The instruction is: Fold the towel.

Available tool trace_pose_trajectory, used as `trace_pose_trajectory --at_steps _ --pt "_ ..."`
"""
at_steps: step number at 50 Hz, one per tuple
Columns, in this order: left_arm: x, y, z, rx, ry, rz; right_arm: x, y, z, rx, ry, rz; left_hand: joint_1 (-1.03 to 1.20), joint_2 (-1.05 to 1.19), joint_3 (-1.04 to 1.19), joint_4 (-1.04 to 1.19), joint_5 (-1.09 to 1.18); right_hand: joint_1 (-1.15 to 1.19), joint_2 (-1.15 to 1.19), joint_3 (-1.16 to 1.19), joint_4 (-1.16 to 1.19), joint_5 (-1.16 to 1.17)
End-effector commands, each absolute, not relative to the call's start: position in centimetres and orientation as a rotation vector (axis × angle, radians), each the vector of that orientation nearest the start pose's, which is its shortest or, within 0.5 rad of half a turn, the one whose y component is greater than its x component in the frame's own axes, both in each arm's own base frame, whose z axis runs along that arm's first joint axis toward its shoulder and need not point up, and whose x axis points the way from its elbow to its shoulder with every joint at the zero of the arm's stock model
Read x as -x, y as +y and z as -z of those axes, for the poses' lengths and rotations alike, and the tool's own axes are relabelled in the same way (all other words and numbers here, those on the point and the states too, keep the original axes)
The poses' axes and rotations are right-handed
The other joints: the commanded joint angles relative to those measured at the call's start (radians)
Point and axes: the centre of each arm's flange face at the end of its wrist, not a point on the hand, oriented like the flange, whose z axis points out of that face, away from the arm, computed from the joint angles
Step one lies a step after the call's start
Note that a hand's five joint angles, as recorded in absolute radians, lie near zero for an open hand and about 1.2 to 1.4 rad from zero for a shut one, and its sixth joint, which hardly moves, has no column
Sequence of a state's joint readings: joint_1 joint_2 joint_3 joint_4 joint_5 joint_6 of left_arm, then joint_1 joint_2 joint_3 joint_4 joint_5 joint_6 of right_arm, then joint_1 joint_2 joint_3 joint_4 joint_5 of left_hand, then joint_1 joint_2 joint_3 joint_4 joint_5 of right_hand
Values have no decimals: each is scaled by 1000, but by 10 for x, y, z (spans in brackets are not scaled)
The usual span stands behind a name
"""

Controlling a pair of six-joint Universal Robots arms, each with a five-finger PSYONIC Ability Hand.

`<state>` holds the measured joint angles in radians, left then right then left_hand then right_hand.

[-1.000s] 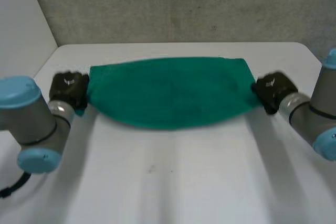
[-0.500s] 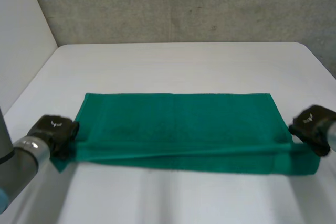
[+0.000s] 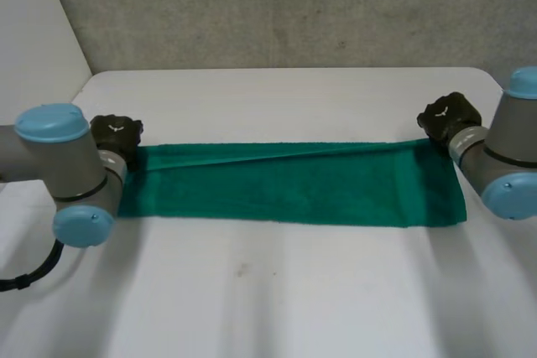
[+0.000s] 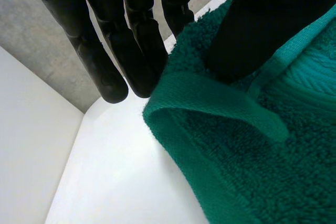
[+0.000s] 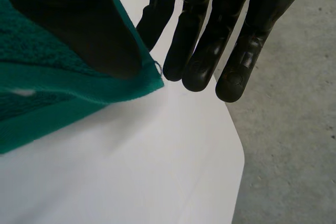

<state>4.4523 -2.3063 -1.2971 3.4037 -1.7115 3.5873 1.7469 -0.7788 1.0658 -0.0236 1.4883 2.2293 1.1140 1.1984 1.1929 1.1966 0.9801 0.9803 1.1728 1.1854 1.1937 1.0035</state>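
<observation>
Towel (image 3: pixel 294 186), green, folded into long strip

Left robot hand (image 3: pixel 116 132) and right robot hand (image 3: pixel 449 115) wide apart, straight fingers (image 5: pixel 197 35) pinching against thumb (image 5: pixel 79 24) on each

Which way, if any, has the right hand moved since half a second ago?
Yes. The right hand has moved away from the robot, toward the table's far edge, taking its towel corner along.

The towel (image 3: pixel 289 184) lies folded on the counter (image 3: pixel 277 291), my left robot hand (image 3: pixel 116 133) at its far left corner, my right robot hand (image 3: pixel 449 116) at the far right.
</observation>
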Motion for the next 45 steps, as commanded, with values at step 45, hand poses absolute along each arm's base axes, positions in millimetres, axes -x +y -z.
trace_pose_trajectory --at_steps 45 --pt "256 -436 -126 -814 1929 2018 -193 -349 -150 1254 2539 1769 -912 -997 -991 -995 -953 -806 -998 -1011 -1019 -1004"
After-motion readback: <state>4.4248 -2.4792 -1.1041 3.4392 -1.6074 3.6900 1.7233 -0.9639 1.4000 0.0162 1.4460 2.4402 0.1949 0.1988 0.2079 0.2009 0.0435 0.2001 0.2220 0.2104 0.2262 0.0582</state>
